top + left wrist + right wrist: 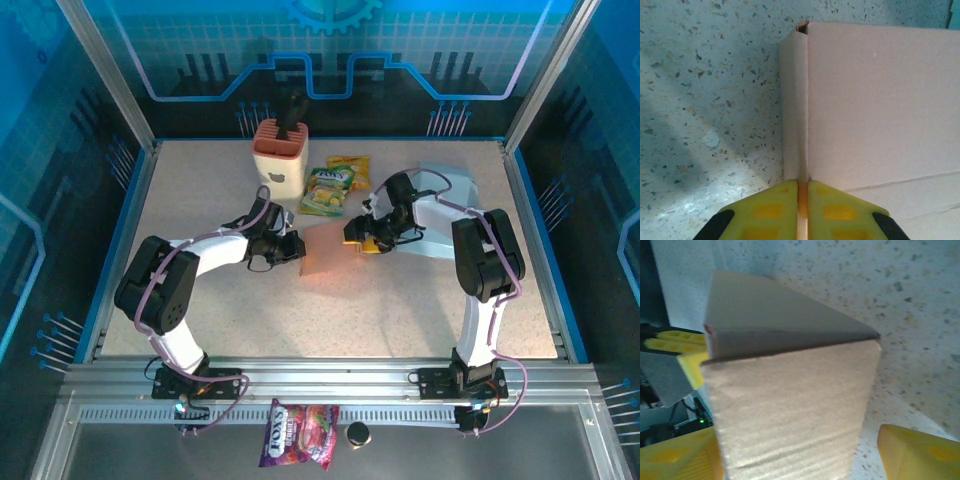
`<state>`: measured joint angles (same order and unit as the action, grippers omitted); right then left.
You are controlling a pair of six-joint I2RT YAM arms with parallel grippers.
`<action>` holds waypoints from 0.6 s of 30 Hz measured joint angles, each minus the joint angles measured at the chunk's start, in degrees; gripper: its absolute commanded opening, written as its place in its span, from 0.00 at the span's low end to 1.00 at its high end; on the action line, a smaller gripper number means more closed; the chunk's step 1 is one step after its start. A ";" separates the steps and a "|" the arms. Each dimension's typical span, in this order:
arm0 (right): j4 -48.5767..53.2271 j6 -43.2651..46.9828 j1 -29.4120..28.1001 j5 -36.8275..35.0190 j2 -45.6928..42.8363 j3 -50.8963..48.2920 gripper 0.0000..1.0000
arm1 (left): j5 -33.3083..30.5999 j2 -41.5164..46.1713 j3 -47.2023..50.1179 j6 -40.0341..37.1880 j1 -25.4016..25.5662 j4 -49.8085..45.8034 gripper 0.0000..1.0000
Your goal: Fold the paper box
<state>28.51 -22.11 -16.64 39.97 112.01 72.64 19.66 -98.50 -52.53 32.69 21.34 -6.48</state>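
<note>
The paper box (pixel 325 252) is a flat tan cardboard piece lying in the middle of the table. My left gripper (pixel 291 248) is at its left edge. In the left wrist view the yellow fingers (pixel 765 210) of the left gripper (pixel 803 189) are shut on a thin upright edge of the paper box (pixel 880 100), beside a narrow side flap (pixel 792 110). My right gripper (pixel 362 236) is at the box's right side. In the right wrist view, the right gripper (pixel 800 452) stands open around a raised flap of the paper box (pixel 790 405), with a gap to the right finger (pixel 920 450).
An orange and white holder (pixel 280 155) with a dark tool stands at the back. Two snack packets (pixel 328 190) lie beside it. A pale blue sheet (pixel 450 205) lies under the right arm. On the front rail lie another packet (pixel 298 435) and a small black cap (pixel 357 434).
</note>
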 measured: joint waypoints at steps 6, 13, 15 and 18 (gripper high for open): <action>-6.23 -4.26 -0.07 4.44 0.00 -1.90 0.67 | 0.20 0.00 0.15 0.00 -0.09 0.39 0.12; -13.14 -11.15 -0.22 6.73 -0.02 -4.22 0.56 | 0.07 0.37 0.20 -0.13 -0.13 0.20 0.23; -14.47 -13.27 -0.22 7.10 -0.02 -4.55 0.53 | -0.52 0.94 0.20 -0.42 -0.15 -0.33 0.28; -17.29 -16.83 -0.22 7.39 -0.57 -5.73 0.49 | -1.38 2.82 0.26 -1.38 -0.15 -1.03 0.35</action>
<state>11.22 -38.94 -16.86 47.35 111.44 66.92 18.28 -95.68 -52.27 31.31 21.19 -7.51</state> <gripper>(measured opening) 0.515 0.313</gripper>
